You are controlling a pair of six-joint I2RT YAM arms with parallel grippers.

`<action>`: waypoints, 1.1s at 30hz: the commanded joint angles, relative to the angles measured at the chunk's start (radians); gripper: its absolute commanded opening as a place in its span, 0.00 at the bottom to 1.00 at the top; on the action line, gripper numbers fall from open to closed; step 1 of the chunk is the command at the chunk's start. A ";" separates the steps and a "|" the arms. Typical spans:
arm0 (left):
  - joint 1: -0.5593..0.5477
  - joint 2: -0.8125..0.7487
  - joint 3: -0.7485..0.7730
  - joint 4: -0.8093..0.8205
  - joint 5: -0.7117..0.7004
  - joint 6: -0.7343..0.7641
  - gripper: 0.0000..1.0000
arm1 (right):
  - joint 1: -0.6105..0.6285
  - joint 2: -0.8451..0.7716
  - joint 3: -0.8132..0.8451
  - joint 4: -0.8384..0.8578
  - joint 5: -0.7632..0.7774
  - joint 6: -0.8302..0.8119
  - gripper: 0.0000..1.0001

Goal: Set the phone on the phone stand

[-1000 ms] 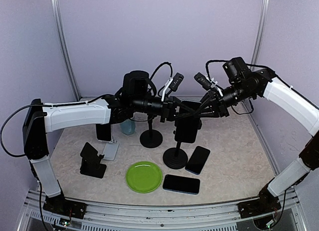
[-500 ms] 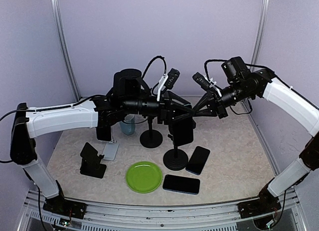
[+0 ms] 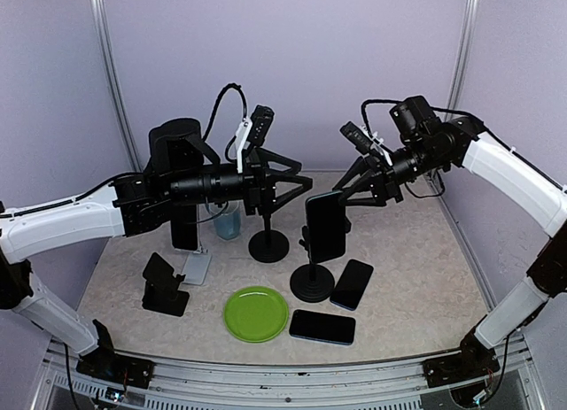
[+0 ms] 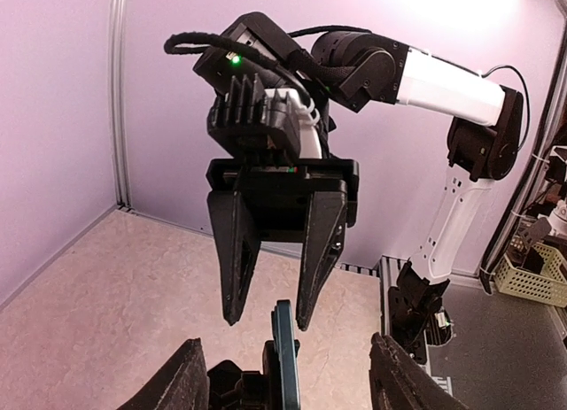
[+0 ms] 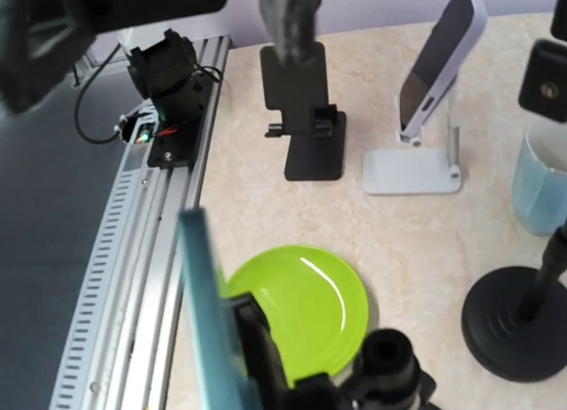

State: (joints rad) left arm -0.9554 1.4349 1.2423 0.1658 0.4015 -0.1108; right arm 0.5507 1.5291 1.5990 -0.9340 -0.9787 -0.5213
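phone (image 3: 326,226): upright on phone stand (image 3: 312,284), 1 o'clock of green plate (image 3: 256,313)
left end effector (image 3: 299,185): spread, apart from phone, at its 10 o'clock
right end effector (image 3: 347,200): spread, just above phone's top edge

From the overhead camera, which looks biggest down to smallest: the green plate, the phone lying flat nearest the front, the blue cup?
1. green plate, clearly largest.
2. front phone.
3. blue cup, smallest-looking, though it sits farther back and is partly hidden, so its real size is unsure.
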 commanded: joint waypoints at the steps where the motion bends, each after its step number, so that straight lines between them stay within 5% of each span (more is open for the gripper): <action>1: -0.003 -0.061 -0.043 -0.020 -0.065 0.015 0.61 | 0.014 0.023 0.040 -0.031 -0.045 -0.021 0.34; 6: -0.003 -0.092 -0.067 -0.035 -0.086 0.016 0.61 | 0.018 0.057 0.067 -0.070 -0.056 -0.047 0.32; 18: -0.002 -0.124 -0.099 -0.059 -0.111 0.034 0.61 | 0.025 0.106 0.137 -0.131 -0.111 -0.097 0.00; 24: -0.002 -0.139 -0.118 -0.059 -0.112 0.030 0.61 | -0.005 0.118 0.170 -0.083 -0.046 -0.108 0.00; 33: -0.003 -0.181 -0.158 -0.050 -0.112 0.022 0.60 | -0.205 0.182 0.280 0.136 -0.041 -0.036 0.00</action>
State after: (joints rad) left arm -0.9554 1.2903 1.1027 0.1097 0.2974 -0.0959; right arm 0.4335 1.6810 1.8004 -0.9741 -1.0164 -0.6067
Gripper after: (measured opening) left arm 0.605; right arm 0.083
